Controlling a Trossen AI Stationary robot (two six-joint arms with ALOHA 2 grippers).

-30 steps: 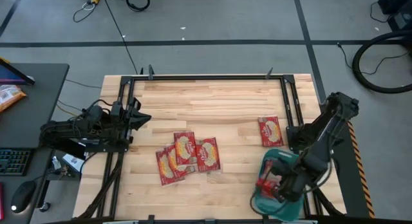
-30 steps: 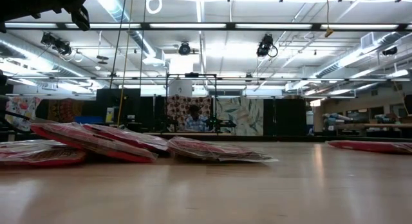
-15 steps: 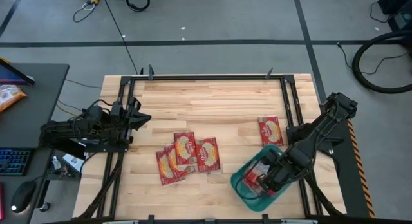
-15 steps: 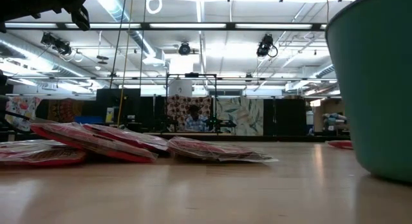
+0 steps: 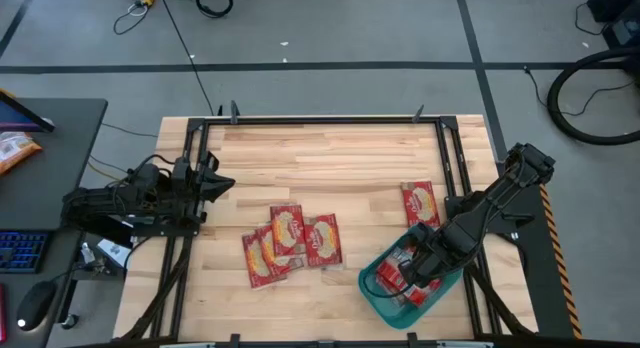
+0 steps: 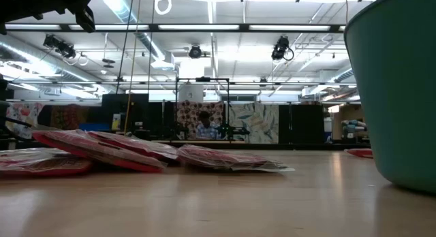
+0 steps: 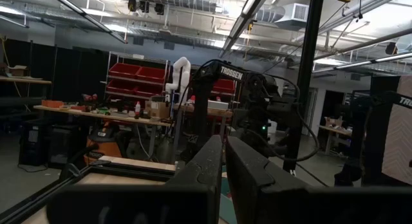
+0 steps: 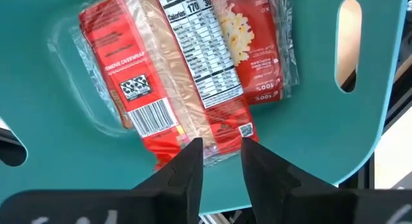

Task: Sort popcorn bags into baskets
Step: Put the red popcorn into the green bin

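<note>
Popcorn bags lie in a loose fan of four on the wooden table, left of centre and overlapping one another, with a fifth bag alone near the right edge. At least two more already sit in the teal basket, which stands at the front right corner, just beside that lone bag.

The right gripper hangs above the basket, directly over the bags it holds. Its two fingers stand a little apart with the edge of a red bag showing between their tips; I can't tell whether they are pinching it or have just let go. If the job here is dropping that bag off, the good way is to spread the fingers fully, let it settle flat on the pile, then rise straight up so nothing snags the wrapper or tips the basket. The lone bag beside the basket looks like the easiest next pick.

The left gripper waits at the left edge of the table, level and pointing across it, its fingers nearly pressed together with a narrow gap and nothing between them.
</note>
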